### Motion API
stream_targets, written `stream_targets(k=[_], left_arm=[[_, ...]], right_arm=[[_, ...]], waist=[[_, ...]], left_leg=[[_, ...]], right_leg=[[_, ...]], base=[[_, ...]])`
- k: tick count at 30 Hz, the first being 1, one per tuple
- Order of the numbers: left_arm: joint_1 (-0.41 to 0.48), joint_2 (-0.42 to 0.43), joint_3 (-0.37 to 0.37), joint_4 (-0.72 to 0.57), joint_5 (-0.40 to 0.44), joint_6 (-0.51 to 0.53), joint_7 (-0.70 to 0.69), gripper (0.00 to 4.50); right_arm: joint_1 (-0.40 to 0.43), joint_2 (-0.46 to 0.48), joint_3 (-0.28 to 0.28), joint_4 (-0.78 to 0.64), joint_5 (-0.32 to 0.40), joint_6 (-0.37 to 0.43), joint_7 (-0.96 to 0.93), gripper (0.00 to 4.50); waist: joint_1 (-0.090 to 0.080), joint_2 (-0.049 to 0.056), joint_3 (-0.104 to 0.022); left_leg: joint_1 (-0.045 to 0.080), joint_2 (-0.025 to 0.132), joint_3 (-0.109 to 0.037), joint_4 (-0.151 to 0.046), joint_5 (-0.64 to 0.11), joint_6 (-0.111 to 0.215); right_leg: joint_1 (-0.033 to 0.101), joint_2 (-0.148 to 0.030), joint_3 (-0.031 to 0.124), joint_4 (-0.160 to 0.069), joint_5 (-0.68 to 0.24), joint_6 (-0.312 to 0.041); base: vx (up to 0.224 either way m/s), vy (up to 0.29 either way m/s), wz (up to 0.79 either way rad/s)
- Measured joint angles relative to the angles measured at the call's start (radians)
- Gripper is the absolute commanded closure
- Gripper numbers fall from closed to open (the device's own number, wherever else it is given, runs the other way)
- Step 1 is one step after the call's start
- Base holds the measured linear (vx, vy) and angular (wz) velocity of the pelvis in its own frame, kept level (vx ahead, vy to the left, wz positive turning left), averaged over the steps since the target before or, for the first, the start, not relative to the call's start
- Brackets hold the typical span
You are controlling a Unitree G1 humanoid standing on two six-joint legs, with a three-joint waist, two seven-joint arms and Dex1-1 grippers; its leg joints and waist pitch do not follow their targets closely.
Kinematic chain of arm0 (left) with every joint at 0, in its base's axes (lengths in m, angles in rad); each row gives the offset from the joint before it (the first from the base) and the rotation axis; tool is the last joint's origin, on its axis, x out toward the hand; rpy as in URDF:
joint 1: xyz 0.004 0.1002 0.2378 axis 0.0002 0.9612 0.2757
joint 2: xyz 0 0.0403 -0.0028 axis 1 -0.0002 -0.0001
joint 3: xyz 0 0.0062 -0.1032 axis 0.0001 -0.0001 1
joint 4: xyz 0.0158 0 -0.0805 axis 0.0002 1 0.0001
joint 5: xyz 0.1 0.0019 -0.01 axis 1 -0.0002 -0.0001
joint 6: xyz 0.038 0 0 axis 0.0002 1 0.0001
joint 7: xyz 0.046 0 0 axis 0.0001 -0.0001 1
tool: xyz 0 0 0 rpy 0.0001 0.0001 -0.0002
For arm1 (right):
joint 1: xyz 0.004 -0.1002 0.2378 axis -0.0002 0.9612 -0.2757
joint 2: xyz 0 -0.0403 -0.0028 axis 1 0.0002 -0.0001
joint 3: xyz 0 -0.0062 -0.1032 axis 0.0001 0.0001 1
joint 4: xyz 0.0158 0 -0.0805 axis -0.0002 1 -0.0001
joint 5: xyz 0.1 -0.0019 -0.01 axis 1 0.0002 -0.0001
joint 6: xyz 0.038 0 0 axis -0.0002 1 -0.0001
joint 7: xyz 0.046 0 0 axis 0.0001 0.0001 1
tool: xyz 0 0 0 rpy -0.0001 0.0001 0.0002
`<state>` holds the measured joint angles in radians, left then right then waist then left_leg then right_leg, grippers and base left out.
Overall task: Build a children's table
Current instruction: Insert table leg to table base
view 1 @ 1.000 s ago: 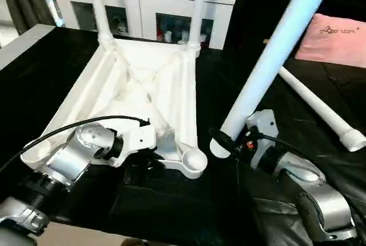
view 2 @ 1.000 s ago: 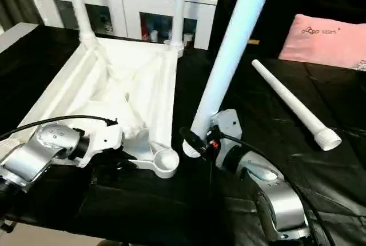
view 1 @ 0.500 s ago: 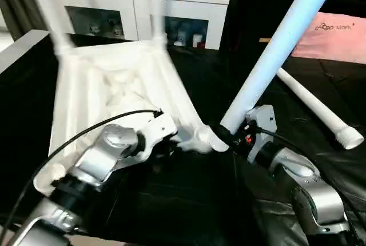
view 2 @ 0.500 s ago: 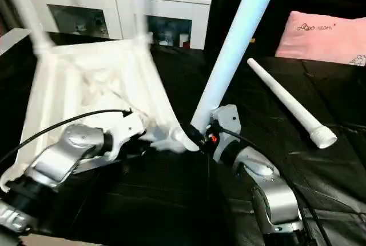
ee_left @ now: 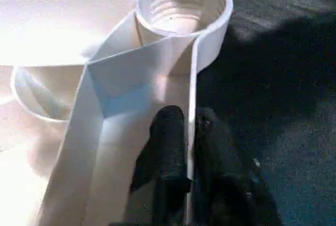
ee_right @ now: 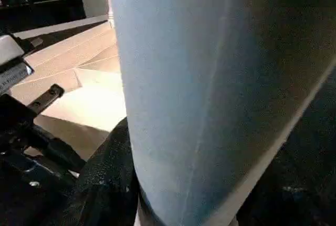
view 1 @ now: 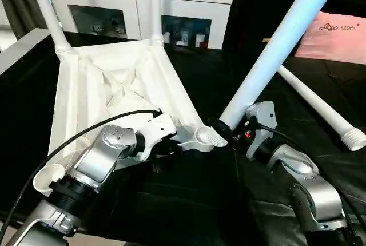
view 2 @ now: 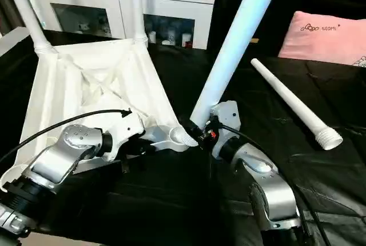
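On the black cloth at the left, the upturned tabletop lies with two legs standing in its far corners. The left gripper pinches the tabletop's thin side wall beside an empty threaded socket. The right gripper clasps a slanting leg, its foot just beside that socket. A spare leg lies to the right, bare cloth around it. A pink cushion bears small writing, unreadable.
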<state>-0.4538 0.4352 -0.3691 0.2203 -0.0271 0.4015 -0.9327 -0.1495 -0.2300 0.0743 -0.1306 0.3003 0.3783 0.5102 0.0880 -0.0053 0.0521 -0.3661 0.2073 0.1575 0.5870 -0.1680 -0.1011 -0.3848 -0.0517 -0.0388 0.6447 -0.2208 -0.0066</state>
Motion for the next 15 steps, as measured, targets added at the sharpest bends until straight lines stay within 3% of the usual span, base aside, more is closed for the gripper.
stream_targets(k=[9,15], left_arm=[[0.014,0.033,0.015,0.000,-0.007,-0.026,-0.014,3.73],[0.025,0.059,0.016,-0.015,-0.013,-0.030,-0.047,4.38]], right_arm=[[-0.001,0.011,0.001,0.027,0.002,-0.008,0.002,2.57],[-0.011,0.017,0.002,0.029,0.002,-0.009,0.005,2.57]], waist=[[0.001,-0.002,0.001],[0.001,-0.002,0.001]], left_leg=[[0.000,0.000,0.000,0.000,0.000,0.000],[0.000,0.000,0.000,0.000,0.000,0.000]], right_leg=[[0.000,0.000,0.000,0.000,-0.003,0.005],[0.000,0.000,0.000,0.000,-0.003,0.006]], base=[[0.000,0.000,0.00],[0.000,0.000,0.00]])
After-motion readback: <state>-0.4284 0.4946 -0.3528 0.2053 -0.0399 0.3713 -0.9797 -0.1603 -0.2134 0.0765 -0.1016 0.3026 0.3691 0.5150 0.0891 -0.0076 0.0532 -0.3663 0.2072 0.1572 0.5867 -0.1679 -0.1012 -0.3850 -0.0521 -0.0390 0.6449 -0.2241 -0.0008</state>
